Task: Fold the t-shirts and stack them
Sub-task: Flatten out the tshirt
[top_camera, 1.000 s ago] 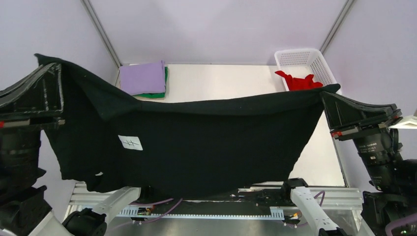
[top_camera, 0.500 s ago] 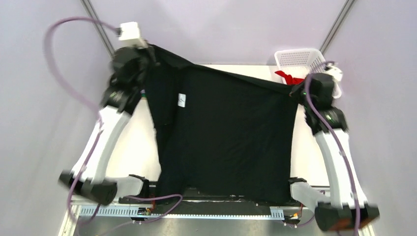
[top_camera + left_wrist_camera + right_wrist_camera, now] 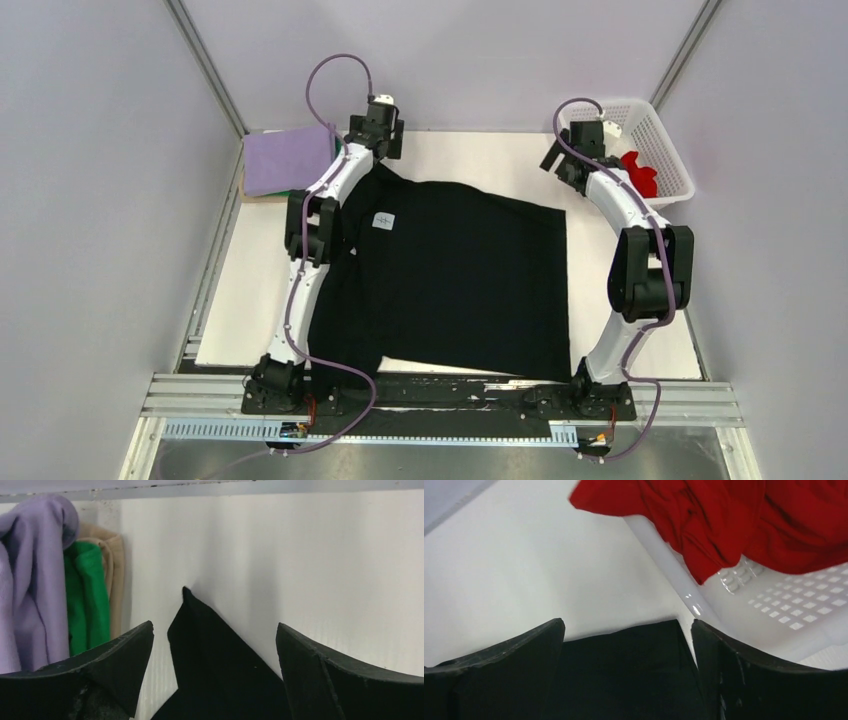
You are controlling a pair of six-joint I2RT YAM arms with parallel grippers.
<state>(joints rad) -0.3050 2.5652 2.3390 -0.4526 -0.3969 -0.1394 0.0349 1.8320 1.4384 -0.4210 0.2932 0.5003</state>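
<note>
A black cotton t-shirt [image 3: 470, 280] lies spread flat across the middle of the white table [image 3: 470, 155], its small white neck label [image 3: 384, 220] facing up. At its far corners, the left gripper [image 3: 215, 626] and right gripper [image 3: 628, 625] hover with fingers wide apart, gripping nothing, black cloth lying loose between them. A folded lilac t-shirt [image 3: 287, 160] tops a green t-shirt [image 3: 87, 595] at far left. A crumpled red t-shirt [image 3: 724, 520] spills from the white plastic lattice basket [image 3: 660, 130] at far right.

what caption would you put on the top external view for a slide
black t-shirt spread out on the table, lilac tee folded at far left, red tee in the white basket
</note>
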